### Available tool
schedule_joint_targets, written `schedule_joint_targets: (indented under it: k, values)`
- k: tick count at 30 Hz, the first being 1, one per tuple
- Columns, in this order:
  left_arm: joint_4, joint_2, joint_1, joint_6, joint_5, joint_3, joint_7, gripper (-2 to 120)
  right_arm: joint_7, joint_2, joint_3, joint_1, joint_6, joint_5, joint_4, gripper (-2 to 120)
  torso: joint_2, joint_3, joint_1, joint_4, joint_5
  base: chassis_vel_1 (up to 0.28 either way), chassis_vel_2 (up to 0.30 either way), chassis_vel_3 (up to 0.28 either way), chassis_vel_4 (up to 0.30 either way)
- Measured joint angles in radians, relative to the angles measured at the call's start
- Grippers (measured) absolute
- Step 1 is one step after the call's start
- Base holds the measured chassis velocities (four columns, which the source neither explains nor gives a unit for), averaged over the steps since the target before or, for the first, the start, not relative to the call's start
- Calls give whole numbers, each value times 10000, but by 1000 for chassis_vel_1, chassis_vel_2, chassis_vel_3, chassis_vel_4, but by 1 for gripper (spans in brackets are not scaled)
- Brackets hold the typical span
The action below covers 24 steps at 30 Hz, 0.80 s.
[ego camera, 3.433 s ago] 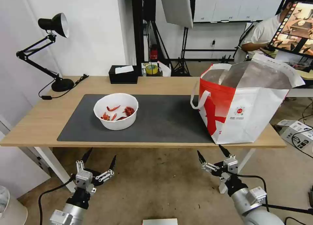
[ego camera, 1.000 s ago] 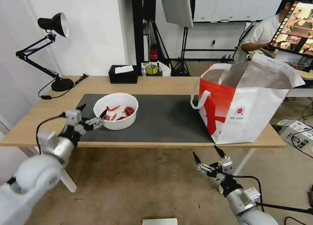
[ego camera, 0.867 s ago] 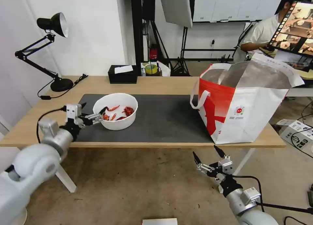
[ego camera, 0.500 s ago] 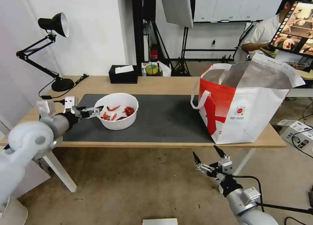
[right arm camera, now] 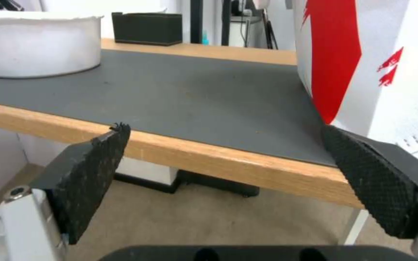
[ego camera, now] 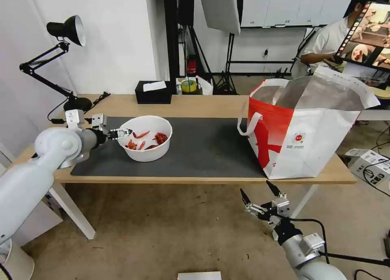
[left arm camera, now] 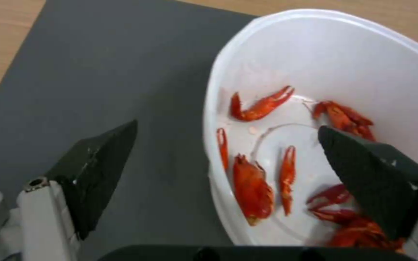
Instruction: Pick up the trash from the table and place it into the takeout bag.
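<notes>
Fingers of the left gripper [ego camera: 117, 132]: spread wide, straddling the near-left rim of the white bowl [ego camera: 145, 138]; in the left wrist view one black fingertip [left arm camera: 105, 159] hangs outside the wall over the dark mat [left arm camera: 98, 72], the other [left arm camera: 364, 174] hangs inside over the contents. Whether either tip touches the rim cannot be told.

White bowl: round, upright, on the left half of the dark grey mat [ego camera: 203, 150]. Contents: red crayfish scraps [left arm camera: 252, 188], claws and shell pieces, scattered thinly over the bottom.

Takeout bag [ego camera: 308, 129]: white and red, silver foil lining, mouth standing open; at the table's right end, partly on the mat, its front corner close to the table's front edge. White strap handle [ego camera: 248, 123] hangs on the side facing the bowl. What lies inside cannot be told.

Right gripper [ego camera: 263, 195]: fingers spread wide, holding nothing, below the table's front edge [right arm camera: 209, 152], near the bag's end.

Table [ego camera: 195, 105]: light wood. Bare mat lies between bowl and bag.

Back edge: black tissue box [ego camera: 153, 92]. Back-left corner: black desk lamp [ego camera: 61, 60].
</notes>
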Motion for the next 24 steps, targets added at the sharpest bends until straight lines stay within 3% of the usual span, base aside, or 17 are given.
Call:
schedule_joint_targets:
  k: [17,24]
  values:
    - [923,-477,-888,104,-1011,858,-1063,100,0,0,0,0,0,0,0,100,0,-1,-1,0,-1,0,0,0,0]
    - [969,-525,-1024,84,-1141,1075,-1079,100,0,0,0,0,0,0,0,100,0,-1,-1,0,-1,0,0,0,0]
